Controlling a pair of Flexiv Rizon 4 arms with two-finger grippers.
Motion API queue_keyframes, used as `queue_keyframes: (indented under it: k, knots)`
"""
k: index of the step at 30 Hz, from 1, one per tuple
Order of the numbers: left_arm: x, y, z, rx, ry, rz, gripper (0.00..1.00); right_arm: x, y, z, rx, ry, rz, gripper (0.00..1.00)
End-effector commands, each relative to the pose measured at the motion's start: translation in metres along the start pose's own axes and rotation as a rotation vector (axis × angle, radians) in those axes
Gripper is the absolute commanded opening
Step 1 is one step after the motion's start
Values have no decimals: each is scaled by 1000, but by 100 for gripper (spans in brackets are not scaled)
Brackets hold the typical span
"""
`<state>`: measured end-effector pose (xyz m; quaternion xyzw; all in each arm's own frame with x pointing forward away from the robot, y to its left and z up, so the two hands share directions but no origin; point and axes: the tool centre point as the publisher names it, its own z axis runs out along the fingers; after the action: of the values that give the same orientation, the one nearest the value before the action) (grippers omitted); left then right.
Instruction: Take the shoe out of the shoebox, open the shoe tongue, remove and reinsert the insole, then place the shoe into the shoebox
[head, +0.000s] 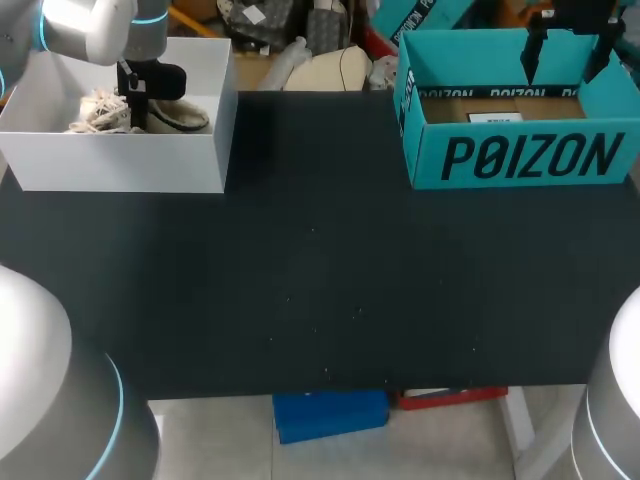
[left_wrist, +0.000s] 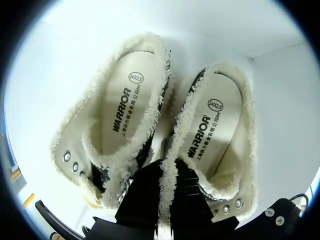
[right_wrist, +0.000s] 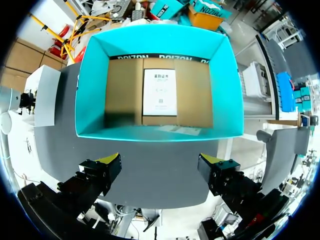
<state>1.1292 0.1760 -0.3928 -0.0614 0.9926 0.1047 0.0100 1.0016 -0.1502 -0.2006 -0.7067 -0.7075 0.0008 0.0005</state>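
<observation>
The left gripper (left_wrist: 167, 175) is down inside the white shoebox (head: 120, 160), its dark fingers (left_wrist: 142, 192) pinched close on the fleecy side rim of one shoe (left_wrist: 212, 132), which lies against a second shoe (left_wrist: 120, 112). Across the table (head: 320, 280), the right gripper (right_wrist: 160, 162) hangs with its fingers spread wide above the teal box (right_wrist: 155, 37).

My left gripper (left_wrist: 162, 187) hides the front of the shoe (left_wrist: 215, 135) in the wrist view. Its yellow tips are out of sight, though it seems clamped on the fleece collar. In the head view my left arm (head: 90, 30) covers part of the white box (head: 120, 165) — the laces there blur into a tangle.
</observation>
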Motion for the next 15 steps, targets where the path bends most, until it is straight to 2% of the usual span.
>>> queue_keyframes:
  k: [1,7,15]
  knots:
    - [4,7,-25,-4,-25,3,0,0,0,0,0,0,1,100]
    - [-2,13,-58,-6,-17,-12,0,0,0,0,0,0,1,100]
    - [-1,18,-123,-28,-37,16,0,0,0,0,0,0,1,100]
